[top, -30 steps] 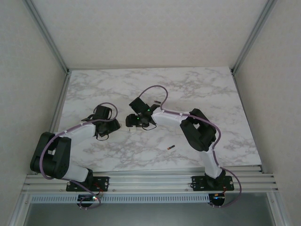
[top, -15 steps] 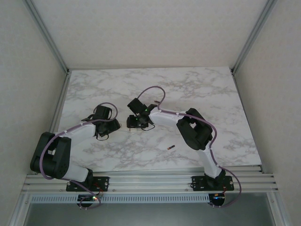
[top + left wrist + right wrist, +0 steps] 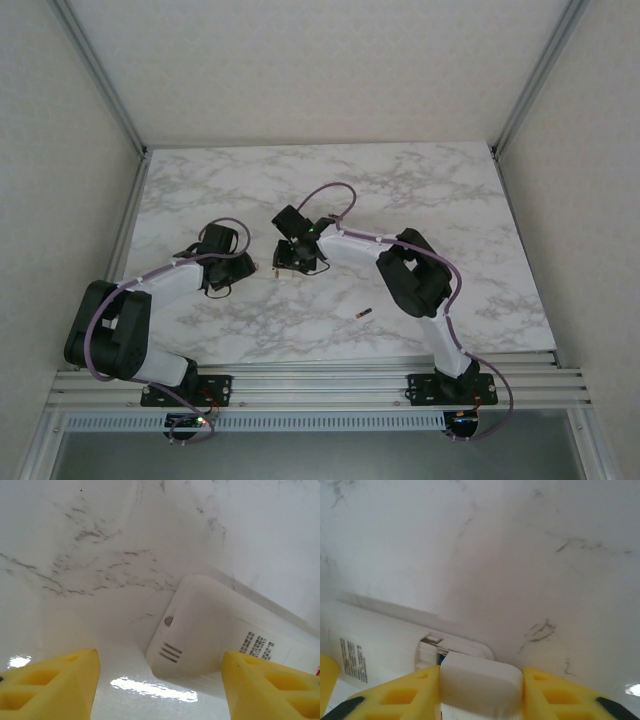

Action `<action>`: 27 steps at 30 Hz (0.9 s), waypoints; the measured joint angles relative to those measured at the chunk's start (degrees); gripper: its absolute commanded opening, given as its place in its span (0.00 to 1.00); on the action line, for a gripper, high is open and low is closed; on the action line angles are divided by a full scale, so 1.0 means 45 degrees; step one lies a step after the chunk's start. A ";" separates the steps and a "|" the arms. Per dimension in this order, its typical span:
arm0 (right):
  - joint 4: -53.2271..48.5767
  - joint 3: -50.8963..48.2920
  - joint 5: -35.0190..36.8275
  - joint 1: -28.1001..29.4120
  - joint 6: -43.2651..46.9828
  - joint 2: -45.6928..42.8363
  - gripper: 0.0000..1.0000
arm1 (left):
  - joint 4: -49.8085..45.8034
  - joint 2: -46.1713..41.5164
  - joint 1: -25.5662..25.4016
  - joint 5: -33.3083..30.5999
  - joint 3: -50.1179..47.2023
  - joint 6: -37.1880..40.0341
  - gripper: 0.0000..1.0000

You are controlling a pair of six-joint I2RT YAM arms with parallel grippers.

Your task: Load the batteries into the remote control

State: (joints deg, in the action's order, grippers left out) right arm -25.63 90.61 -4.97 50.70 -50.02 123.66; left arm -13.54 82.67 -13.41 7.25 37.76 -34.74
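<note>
Now left pincer (image 3: 160,680): apart, flanking remote (image 3: 220,630) end
right pincer (image 3: 481,686): clamped on white cover (image 3: 480,675) by remote
battery (image 3: 364,314): loose on tabletop (image 3: 450,200)

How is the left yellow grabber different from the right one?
The left gripper is open, fingers wide apart; the right gripper is shut on a small white piece. The left gripper faces the rounded end of the remote; the right gripper sits by an opening in the remote. Both have yellow fingers.
</note>
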 measured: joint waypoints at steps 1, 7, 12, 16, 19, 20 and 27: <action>-0.0121 0.0068 -0.0005 -0.0083 -0.0189 0.0000 0.37 | 0.0000 0.0000 0.0000 -0.0010 0.0000 0.0000 0.64; -0.0559 0.0699 -0.0296 -0.0418 -0.0976 0.0019 0.37 | 0.0000 0.0000 -0.0005 -0.0112 0.0000 0.0005 0.64; -0.0617 0.1248 -0.0578 -0.0398 -0.1030 0.0160 0.36 | 0.0000 0.0000 0.0000 -0.0151 0.0000 0.0005 0.64; -0.1137 0.1787 -0.0563 -0.0403 -0.0544 0.0573 0.36 | 0.0000 0.0000 -0.0005 -0.0146 0.0000 0.0010 0.64; -0.1472 0.2040 -0.0573 -0.0403 -0.0141 0.0826 0.37 | 0.0000 0.0000 -0.0005 -0.0146 0.0000 0.0010 0.64; -0.1559 0.2084 -0.0568 -0.0403 -0.0015 0.0894 0.37 | 0.0005 0.0010 0.0000 -0.0146 0.0000 0.0010 0.64; -0.2200 0.2453 -0.0559 -0.0398 0.0908 0.1214 0.39 | 0.0097 0.0073 -0.0005 -0.0146 0.0000 0.0049 0.64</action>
State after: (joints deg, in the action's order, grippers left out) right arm -35.53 101.65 -7.49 48.90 -45.93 129.12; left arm -13.10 83.00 -13.43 6.59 37.76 -34.52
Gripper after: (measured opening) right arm 0.385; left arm 0.642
